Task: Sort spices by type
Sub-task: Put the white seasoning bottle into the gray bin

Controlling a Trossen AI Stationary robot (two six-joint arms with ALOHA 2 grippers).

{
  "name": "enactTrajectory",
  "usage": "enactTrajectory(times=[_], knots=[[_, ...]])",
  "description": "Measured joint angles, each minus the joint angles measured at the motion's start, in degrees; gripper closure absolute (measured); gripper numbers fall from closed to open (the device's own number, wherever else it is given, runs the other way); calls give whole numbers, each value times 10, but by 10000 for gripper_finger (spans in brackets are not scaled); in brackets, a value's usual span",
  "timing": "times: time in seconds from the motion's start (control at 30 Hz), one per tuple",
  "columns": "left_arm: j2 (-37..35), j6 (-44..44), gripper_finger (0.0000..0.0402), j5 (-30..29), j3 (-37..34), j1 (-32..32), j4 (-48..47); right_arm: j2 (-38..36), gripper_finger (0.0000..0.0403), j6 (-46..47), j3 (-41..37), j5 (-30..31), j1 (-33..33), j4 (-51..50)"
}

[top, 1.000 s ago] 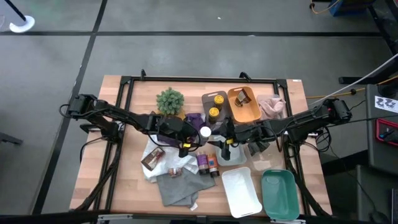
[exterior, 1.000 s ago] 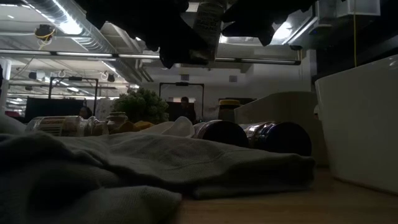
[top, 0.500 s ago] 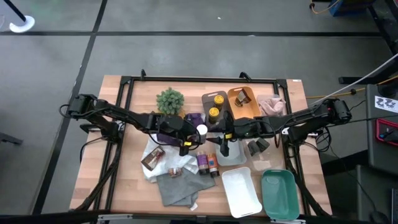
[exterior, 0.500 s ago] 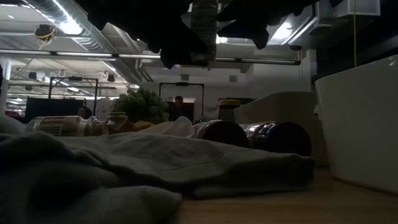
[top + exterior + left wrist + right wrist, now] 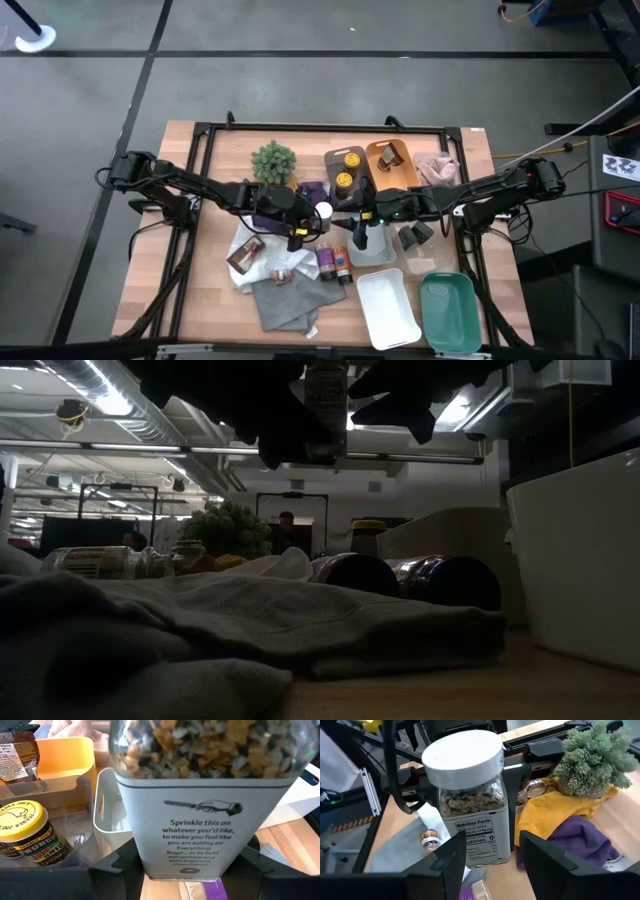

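A white-capped jar (image 5: pixel 472 800) of mixed seasoning hangs upright above the table's middle, with my left gripper (image 5: pixel 305 222) shut on it. My right gripper (image 5: pixel 492 857) faces it from the table's right. It is part open, with its fingertips just short of the jar. Two yellow-topped tins (image 5: pixel 345 170) stand in a grey tray. A brown packet sits in the orange tray (image 5: pixel 400 180). Two short bottles (image 5: pixel 333 263) lie at the grey cloth (image 5: pixel 285 300). Dark grey-green packets (image 5: pixel 412 236) lie in a clear tray at the right. My left gripper pinches the jar's labelled lower body (image 5: pixel 150 865) between its two fingers (image 5: pixel 112 867), one on each side. It comes from the table's left, slanting slightly down. The jar stays upright, cap up, lifted clear of the table. My right gripper points at the jar, not yet around it.
A bushy green plant (image 5: pixel 273 160) stands at the far left on a mustard cloth (image 5: pixel 555 810), with a purple cloth (image 5: pixel 575 840) beside it. A pink cloth (image 5: pixel 436 172) lies far right. A white tray (image 5: pixel 385 305) and a green tray (image 5: pixel 447 310) sit at the near right.
My right gripper has swung a little toward the table's far edge and rolled slightly about its pointing line. That has uncovered the dark grey-green packets below it. My left gripper and the jar have stayed in place.
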Motion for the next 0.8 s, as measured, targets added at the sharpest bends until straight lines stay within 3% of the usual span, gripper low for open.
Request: enactTrajectory(times=[0.2,0.47,0.7,0.8], knots=[[0,0,208,0,0,0,0,0,212,-14,0,-10,0,1],[0,0,208,0,0,0,-8,17,144,-18,0,-1,0,15],[0,-2,208,-2,0,0,0,24,114,-69,0,-73,0,15],[0,-1,208,-3,0,0,-1,24,114,-98,0,-76,0,23]])
